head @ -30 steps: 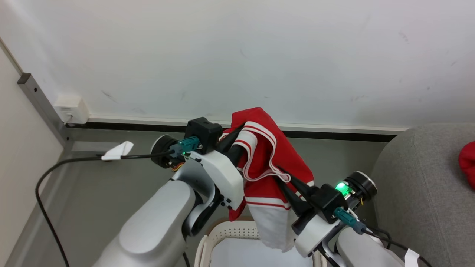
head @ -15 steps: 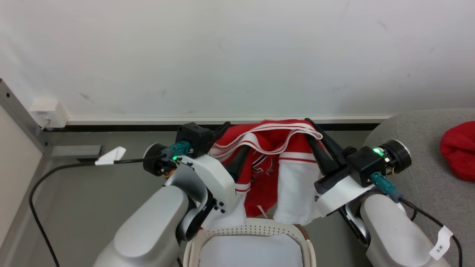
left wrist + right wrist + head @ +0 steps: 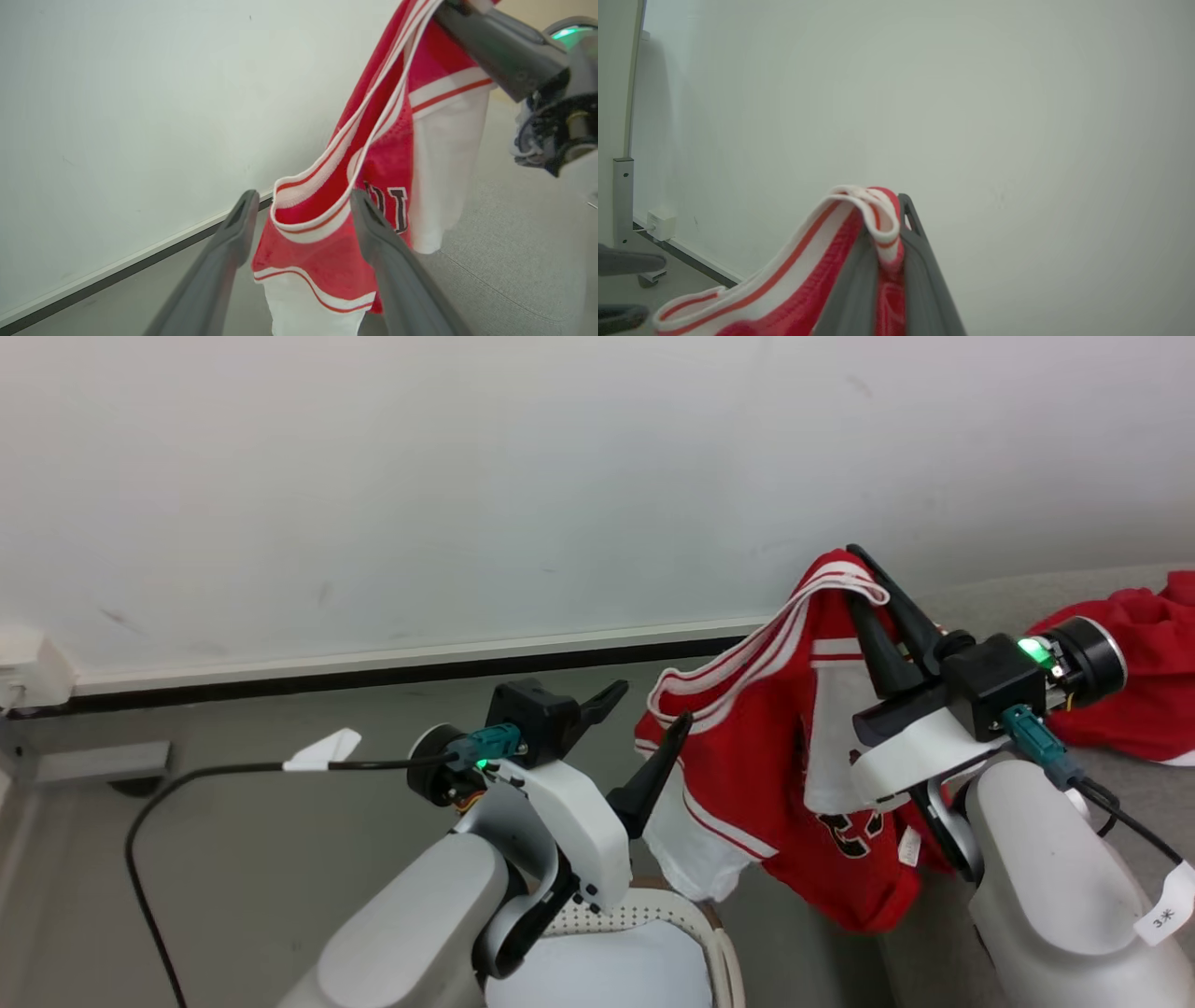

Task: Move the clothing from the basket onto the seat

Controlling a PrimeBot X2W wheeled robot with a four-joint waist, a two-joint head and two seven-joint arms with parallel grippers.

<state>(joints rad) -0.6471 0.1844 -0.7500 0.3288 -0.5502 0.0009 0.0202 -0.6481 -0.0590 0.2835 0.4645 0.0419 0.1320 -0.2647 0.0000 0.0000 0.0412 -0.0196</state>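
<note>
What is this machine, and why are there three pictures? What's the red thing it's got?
It is a robot on wheels with two arms. Each arm ends in a hand with two long dark fingers. One picture comes from a camera on its head, looking down. The other two come from cameras on its wrists, each looking along that hand's fingers. The right hand is pinched shut on the striped strap of a red jersey with white panels, which hangs in the air. The left hand is open, close by the jersey. Below sits a white laundry basket with a white cloth inside. On the right is a grey seat, where another red garment lies.
</note>
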